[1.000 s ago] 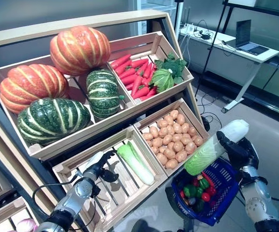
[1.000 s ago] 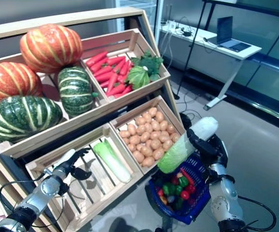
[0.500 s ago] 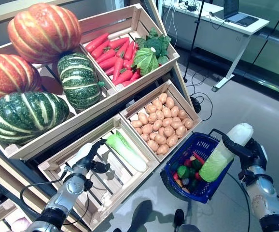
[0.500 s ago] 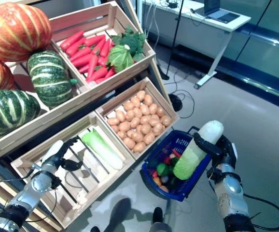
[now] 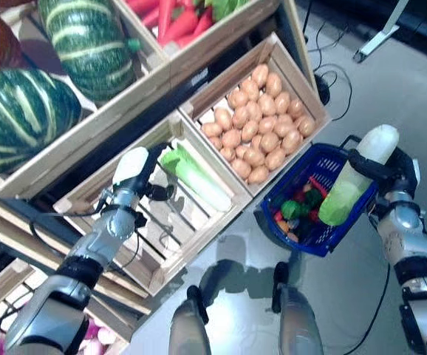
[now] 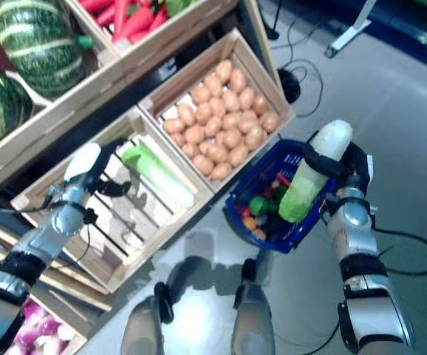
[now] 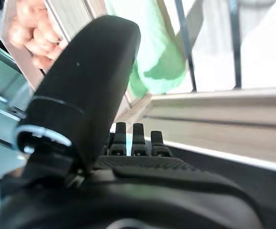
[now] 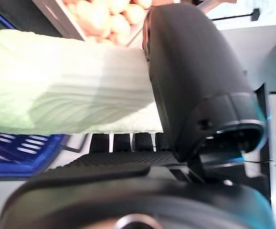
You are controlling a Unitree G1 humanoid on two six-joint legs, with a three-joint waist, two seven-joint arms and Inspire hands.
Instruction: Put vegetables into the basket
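A long napa cabbage [image 5: 346, 188], white at the stem and pale green at the leaves, slants over the blue basket [image 5: 320, 238]. My right hand [image 5: 398, 166] is shut on its white end, with the thumb [image 8: 195, 81] across the cabbage [image 8: 66, 86]. The leafy end dips inside the basket's rim, above peppers and other small vegetables [image 5: 298, 207]. My left hand [image 5: 134, 177] hovers open over the slatted wooden crate [image 5: 88, 200], holding nothing. A second cabbage [image 5: 197, 177] lies in that crate just to the hand's right.
A crate of potatoes [image 5: 261, 122] sits between the slatted crate and the basket. Striped green pumpkins [image 5: 21, 111] fill the shelf above. Red carrots [image 5: 173, 11] show at the top edge. Purple onions [image 5: 95, 336] lie in a low crate at the bottom left.
The camera has tipped downward, shifting the whole picture. My right hand has carried the cabbage lower, from above the basket to its leafy end inside the rim. The left hand stays over the slatted crate.
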